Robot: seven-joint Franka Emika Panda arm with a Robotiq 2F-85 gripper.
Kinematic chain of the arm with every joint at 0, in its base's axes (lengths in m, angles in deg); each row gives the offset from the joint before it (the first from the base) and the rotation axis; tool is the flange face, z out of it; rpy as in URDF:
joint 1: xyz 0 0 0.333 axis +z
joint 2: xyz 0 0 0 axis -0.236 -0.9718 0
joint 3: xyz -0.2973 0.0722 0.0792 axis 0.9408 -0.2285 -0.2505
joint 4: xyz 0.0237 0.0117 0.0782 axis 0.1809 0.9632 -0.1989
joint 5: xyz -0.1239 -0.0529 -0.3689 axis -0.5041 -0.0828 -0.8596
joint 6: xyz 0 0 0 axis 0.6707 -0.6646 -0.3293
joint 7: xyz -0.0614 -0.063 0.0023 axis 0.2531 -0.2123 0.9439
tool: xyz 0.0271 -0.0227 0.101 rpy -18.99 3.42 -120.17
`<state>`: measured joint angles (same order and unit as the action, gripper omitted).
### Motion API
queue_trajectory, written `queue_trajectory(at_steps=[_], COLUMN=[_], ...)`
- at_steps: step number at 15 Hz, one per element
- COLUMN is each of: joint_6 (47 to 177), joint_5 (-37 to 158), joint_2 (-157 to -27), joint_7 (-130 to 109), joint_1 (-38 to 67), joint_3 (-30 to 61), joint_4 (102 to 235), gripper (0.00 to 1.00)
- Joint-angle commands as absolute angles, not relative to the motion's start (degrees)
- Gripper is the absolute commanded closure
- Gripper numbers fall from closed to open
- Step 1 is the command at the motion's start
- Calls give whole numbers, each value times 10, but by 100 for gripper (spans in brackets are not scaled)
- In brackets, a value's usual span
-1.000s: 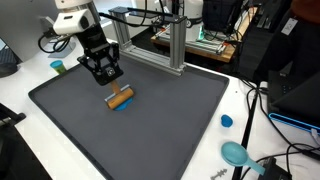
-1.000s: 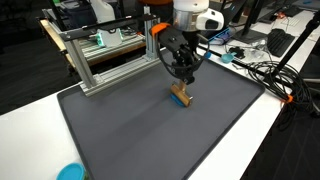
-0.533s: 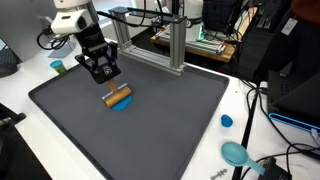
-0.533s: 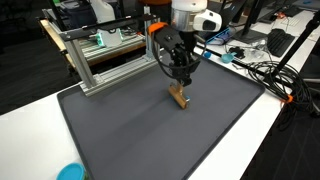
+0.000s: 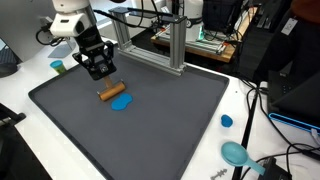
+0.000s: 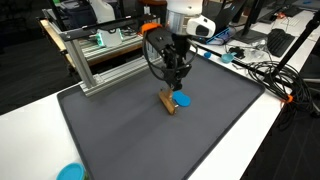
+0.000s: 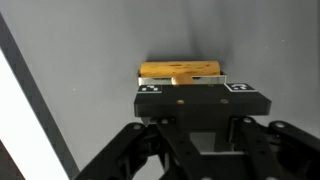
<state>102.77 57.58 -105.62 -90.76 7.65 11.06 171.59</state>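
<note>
Just beside the blue disc (image 5: 122,103), our gripper (image 5: 104,80) is clamped on the wooden cylinder (image 5: 112,92); it is gripped by the handle at its middle.

White table (image 6: 30,130) carried a dark grey mat (image 5: 170,120) over most of its top. Aluminium extrusion frame (image 5: 177,45) stood along the far edge, electronics boards (image 5: 210,40) behind it. Black cables (image 6: 262,72) ran over the table's right end in an exterior view. Dark lab clutter beyond, light was even, soft shadows.
</note>
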Motion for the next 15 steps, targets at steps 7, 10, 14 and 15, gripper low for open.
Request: queue_trajectory(at_steps=[7, 10, 14, 15], joint_6=[1024, 1027, 1038, 1039], joint_5=[676, 686, 693, 687], joint_2=[-998, -1013, -1043, -1049], joint_7=[-963, -964, -959, -954], joint_1=[53, 57, 54, 55], joint_3=[56, 57, 60, 63], joint_4=[1752, 1741, 1724, 1722], gripper=[78, 78, 78, 78])
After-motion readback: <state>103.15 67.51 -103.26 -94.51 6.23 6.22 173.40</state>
